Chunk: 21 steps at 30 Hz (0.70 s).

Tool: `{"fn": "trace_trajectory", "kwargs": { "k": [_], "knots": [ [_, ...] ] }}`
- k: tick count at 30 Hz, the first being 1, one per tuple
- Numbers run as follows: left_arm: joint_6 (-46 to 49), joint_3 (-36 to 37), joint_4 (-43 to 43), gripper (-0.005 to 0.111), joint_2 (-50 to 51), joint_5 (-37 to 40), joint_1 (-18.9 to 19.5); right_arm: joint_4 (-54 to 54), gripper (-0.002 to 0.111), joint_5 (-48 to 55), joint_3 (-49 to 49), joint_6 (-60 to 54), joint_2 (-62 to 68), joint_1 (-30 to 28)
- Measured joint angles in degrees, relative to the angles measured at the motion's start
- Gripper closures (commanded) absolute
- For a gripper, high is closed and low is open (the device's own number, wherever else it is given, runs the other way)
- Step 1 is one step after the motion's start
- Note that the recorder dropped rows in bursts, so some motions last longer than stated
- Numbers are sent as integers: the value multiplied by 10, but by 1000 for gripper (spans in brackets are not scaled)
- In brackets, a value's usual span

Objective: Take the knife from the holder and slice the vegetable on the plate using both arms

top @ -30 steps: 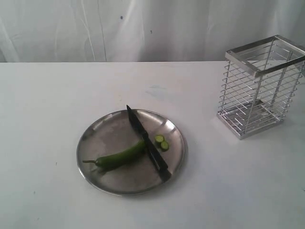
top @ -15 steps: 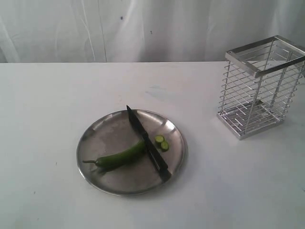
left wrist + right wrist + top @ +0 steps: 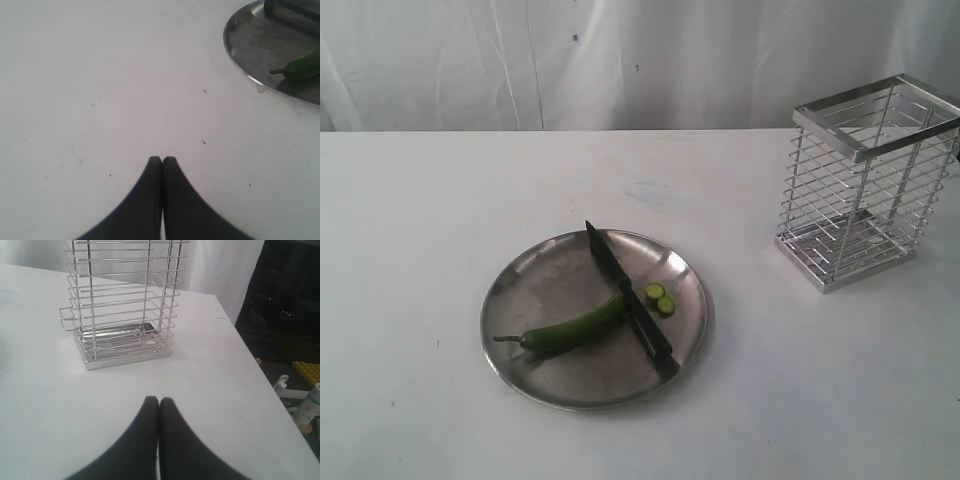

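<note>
Left jaws and right jaws were closed, empty, both well apart from the knife lying on the plate against the vegetable.

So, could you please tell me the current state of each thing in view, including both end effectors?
knife: lying flat across the plate, not held.
holder: upright on the table, empty.
vegetable: lying on the plate, one end cut.
slices: two, on the plate beside the knife.
plate: flat on the table.
left end effector: shut, empty.
right end effector: shut, empty.
</note>
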Motion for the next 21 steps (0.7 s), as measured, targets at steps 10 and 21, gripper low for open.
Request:
{"fn": "trace_trajectory", "kwargs": {
  "k": [10,21],
  "knots": [
    [0,0,0,107,0,-1,0,0,108,0,0,0,0,0],
    [0,0,0,107,0,-20,0,0,108,0,0,0,0,0]
  ]
}}
